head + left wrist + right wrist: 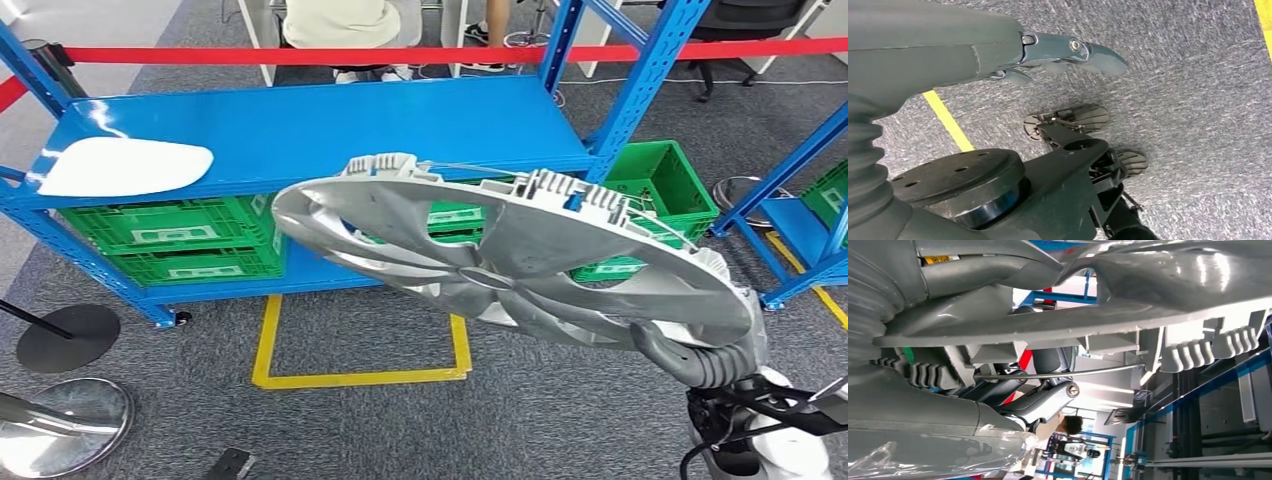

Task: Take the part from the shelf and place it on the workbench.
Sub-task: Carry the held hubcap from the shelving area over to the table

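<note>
In the head view the right hand (700, 355) holds the silver wheel cover (500, 265) by its rim at the lower right, the fingers hidden under the disc, so the grip itself cannot be read here. The wheel cover hangs in the air in front of the blue shelf (320, 130), tilted, its spoked face up, its rim running from near the shelf's front edge down toward the hand. A white flat part (120, 165) lies on the shelf's top board at its left end, green crates (190, 240) sit on the board below, and a yellow floor marking (360, 375) lies in front of the shelf. In the left wrist view the left hand (1063, 55) hangs over grey carpet, fingers loosely extended and holding nothing. In the right wrist view the fingers (1048, 400) are clamped on the wheel cover's ribbed rim.
</note>
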